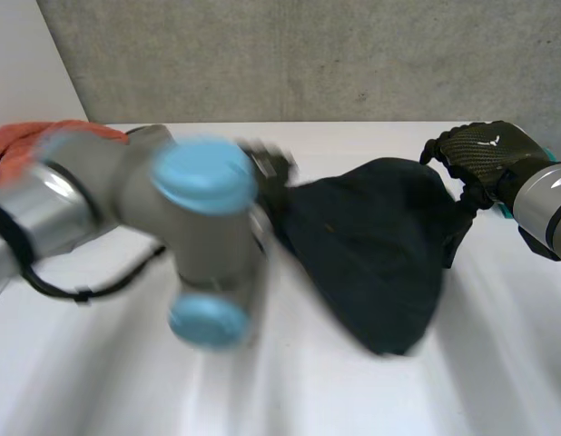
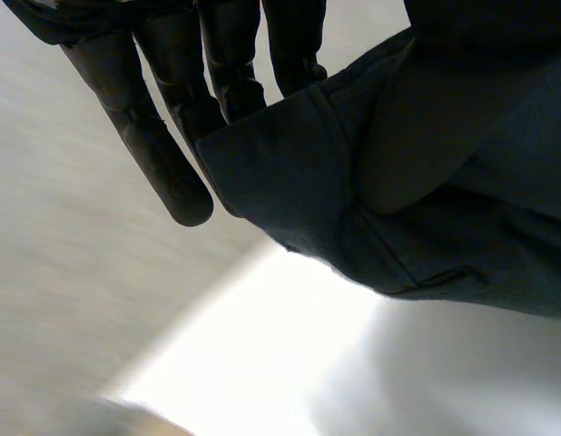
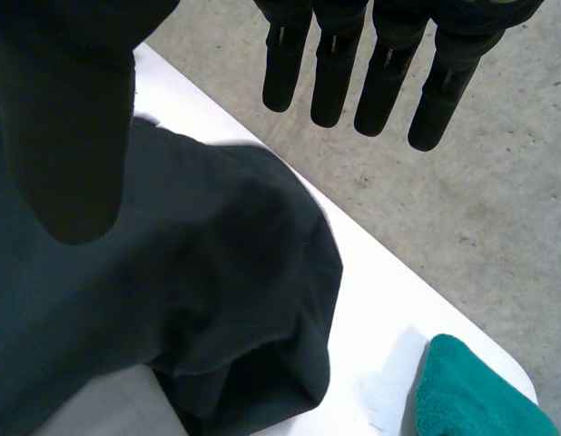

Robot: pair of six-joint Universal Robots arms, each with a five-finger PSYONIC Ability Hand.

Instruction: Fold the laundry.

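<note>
1. Straight-fingered, my left hand (image 2: 162, 136) pinches a hemmed edge of the dark navy woven garment (image 1: 371, 254). The cloth lies behind the thumb, so I judge the thumb presses it from the near side, and the thumb itself is in plain view.
2. My right hand (image 3: 335, 73) is spread, its fingers straight and well apart from the thumb, with nothing between them. The garment's other end bunches just beside that thumb; I cannot tell whether the thumb bears on it.
3. The garment hangs tented between the two hands. Its top is off the white counter (image 1: 498, 363) and its lowest fold sags down toward me. I hold it up like this, I think, to open it out and find its edges before laying it flat.
4. Folding proper has not begun: the cloth is a lump with no straight fold line.
5. A crumpled orange-red cloth (image 1: 17, 145) lies on the counter behind my left arm, and a teal terry cloth (image 3: 471, 391) sits at the counter's edge past the garment. Both are well apart from it, likely waiting their turn.
6. With only one sure pinch, the garment could slip from my right side.
</note>
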